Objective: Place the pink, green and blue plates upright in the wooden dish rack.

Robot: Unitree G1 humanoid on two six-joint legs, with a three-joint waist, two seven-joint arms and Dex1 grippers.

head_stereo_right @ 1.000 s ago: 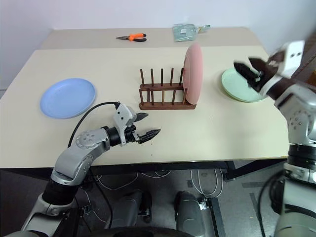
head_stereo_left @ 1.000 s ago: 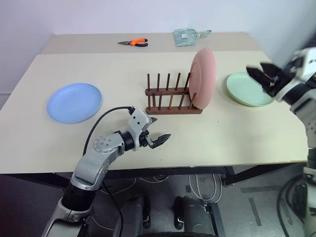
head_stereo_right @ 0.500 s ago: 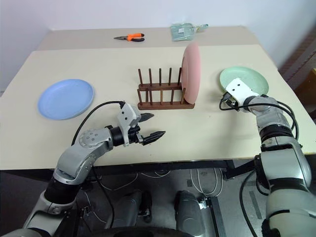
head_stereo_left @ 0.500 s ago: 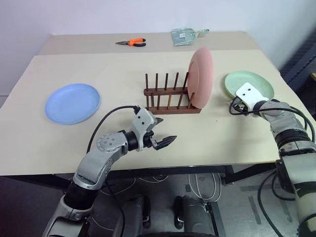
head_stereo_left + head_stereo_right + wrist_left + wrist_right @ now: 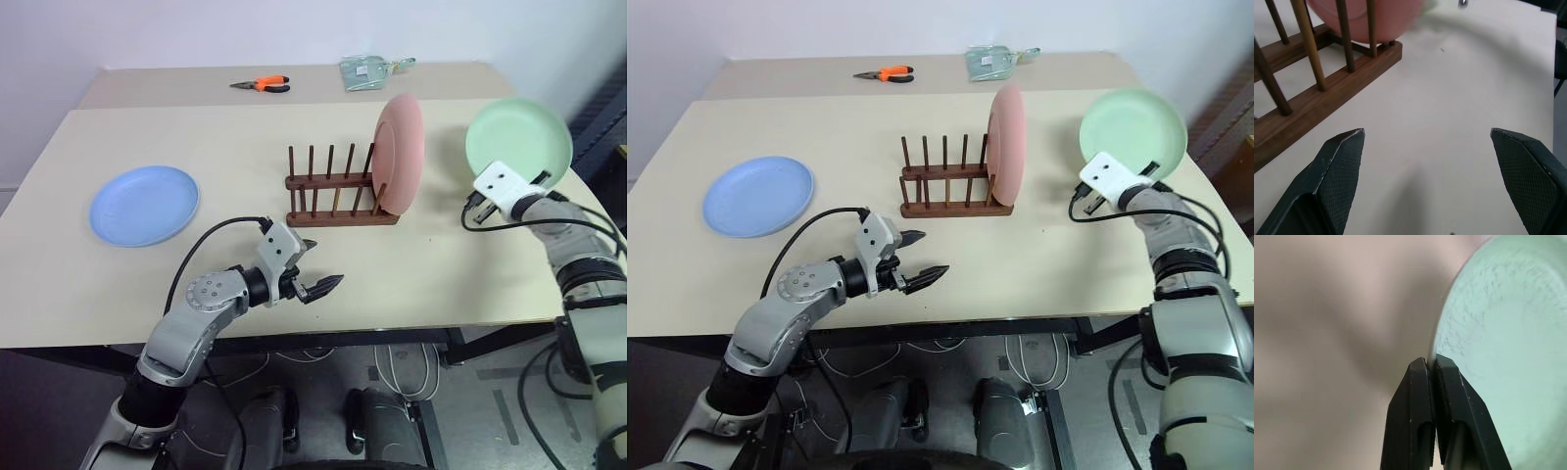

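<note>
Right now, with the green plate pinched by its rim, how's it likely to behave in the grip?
The green plate keeps its round shape, tilted up off the table, so probably rigid. The right gripper pinches only the thin rim, so it may pivot or slip. The matte surface might help friction.

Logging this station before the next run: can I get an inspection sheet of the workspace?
Surface: beige table, two joined tops.
Job's things: pink plate upright in wooden dish rack; blue plate flat on table; green plate lifted, tilted up.
Clutter: orange pliers, clear bag at far edge.
Grippers: left gripper jaws open, holding nothing; right gripper shut on green plate's rim.
Cables: black cable on left arm; more under table.
Surroundings: white wall.
</note>
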